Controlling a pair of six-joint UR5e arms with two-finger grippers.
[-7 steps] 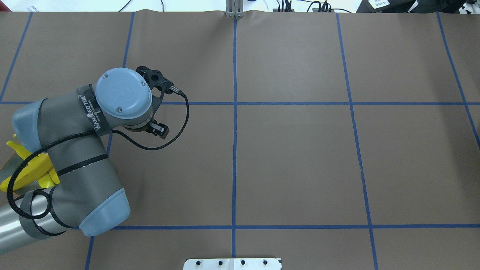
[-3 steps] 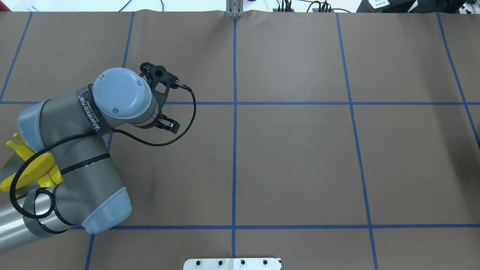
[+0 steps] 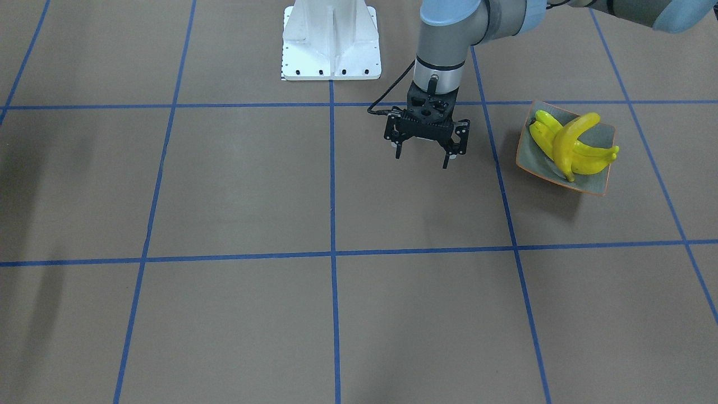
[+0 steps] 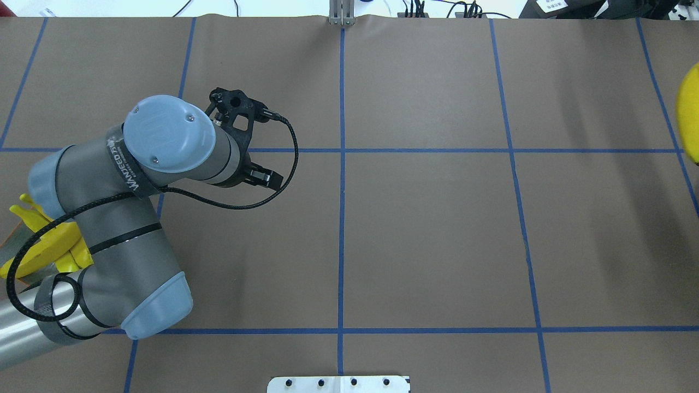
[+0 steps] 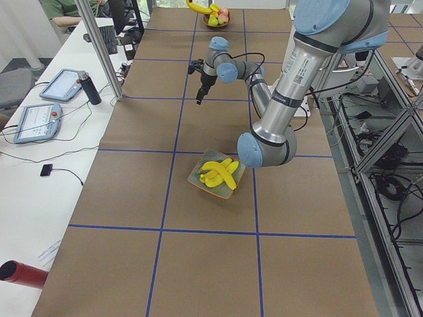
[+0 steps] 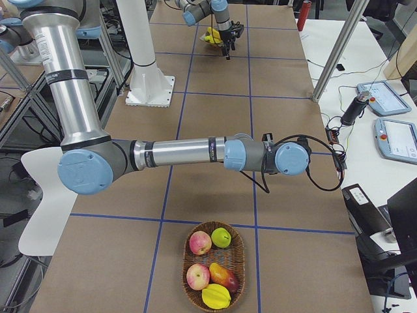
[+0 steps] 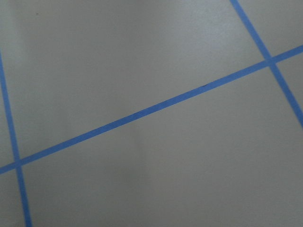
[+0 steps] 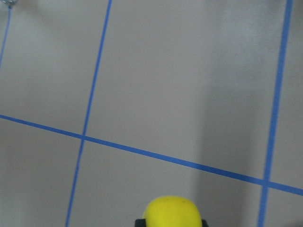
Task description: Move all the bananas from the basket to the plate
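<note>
1. Right end effector (image 8: pixel 171 221) is gripping a banana (image 8: pixel 171 210) — apparently carrying it toward the plate (image 3: pixel 609 134).
2. Left end effector (image 3: pixel 422 160) is hanging wide open near the plate, where other bananas (image 3: pixel 572 150) are lying.
3. Next — lowering over the plate, releasing gently.

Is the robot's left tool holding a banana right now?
No, the left tool hangs open and empty over the table, while the bananas lie on the plate beside it.

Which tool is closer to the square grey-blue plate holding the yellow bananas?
Left. The left tool hangs open beside the square grey-blue glazed plate, not touching it. The right tool is far off across the table, clamping a yellow banana.
</note>
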